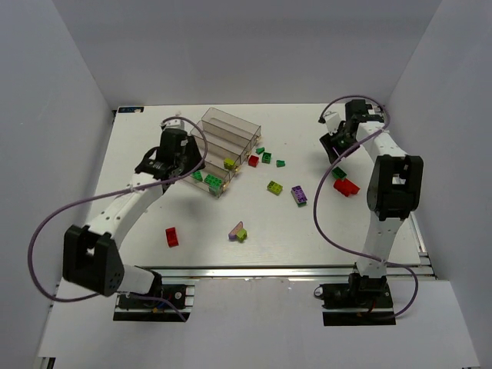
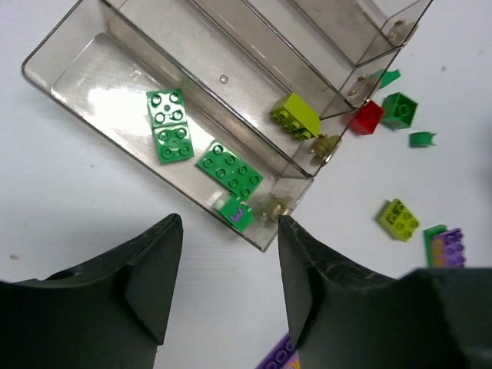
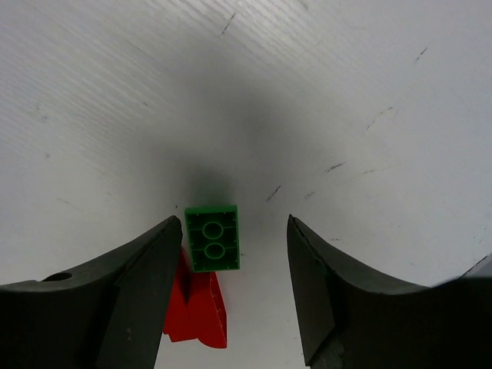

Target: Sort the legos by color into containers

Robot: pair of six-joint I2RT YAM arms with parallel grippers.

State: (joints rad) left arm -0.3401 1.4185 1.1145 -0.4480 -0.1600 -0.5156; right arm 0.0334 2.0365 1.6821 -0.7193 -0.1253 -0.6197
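The containers are four joined smoky clear bins in one stepped tray (image 1: 231, 131). The lowest bin (image 2: 92, 73) holds three green legos (image 2: 230, 170). The bin beside it holds a lime lego (image 2: 295, 115). My left gripper (image 2: 231, 231) is open and empty, hovering just short of the lowest bin's near end; it also shows in the top view (image 1: 184, 164). My right gripper (image 3: 234, 231) is open above an upside-down green lego (image 3: 212, 237) that lies close to its left finger, with a red lego (image 3: 198, 307) beside it. In the top view the right gripper (image 1: 336, 147) is at the table's right.
Loose legos lie on the white table: red (image 1: 253, 160), green (image 1: 266, 157), small green (image 1: 280, 163), lime (image 1: 274, 187) and purple (image 1: 299, 194) right of the tray. A red one (image 1: 171, 236) and a purple-lime pair (image 1: 237, 231) lie nearer the front.
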